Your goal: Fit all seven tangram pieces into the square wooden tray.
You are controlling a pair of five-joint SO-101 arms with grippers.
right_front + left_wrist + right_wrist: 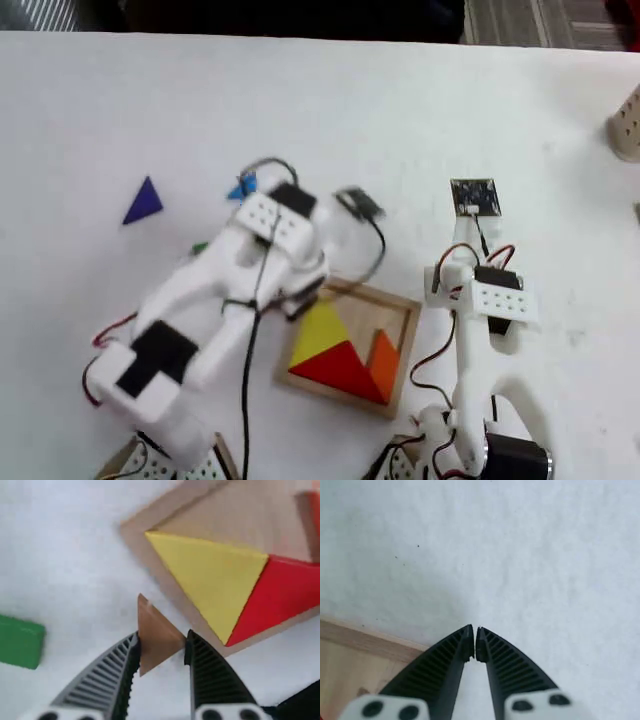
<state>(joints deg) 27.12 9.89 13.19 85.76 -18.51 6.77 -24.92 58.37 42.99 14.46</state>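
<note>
Nearest the lens, the left gripper is pinching a small brown triangle, jaws narrowed onto two of its edges, and is holding it just outside the wall of the tray; whether the piece is lifted or resting on the table I cannot quite tell. So the step in hand is looking like carrying this fourth piece in. A yellow triangle, a red triangle and an orange piece are already lying in the tray, filling its 6 o'clock half in the high view. The next move is calling for a lift over the rim, a turn of the wrist to line the triangle's long edge up with a neighbour, and a set-down on the bare floor toward 12 o'clock. The rim and the yellow triangle's raised edge are standing in the way of any straight slide. Outside, a green piece is lying near the gripper, a blue piece at 11 o'clock from the tray, and a purple triangle well apart at 10 o'clock. The right gripper is hanging at the tray's 3 o'clock side, tips pressed together on nothing, just beside the rim
</note>
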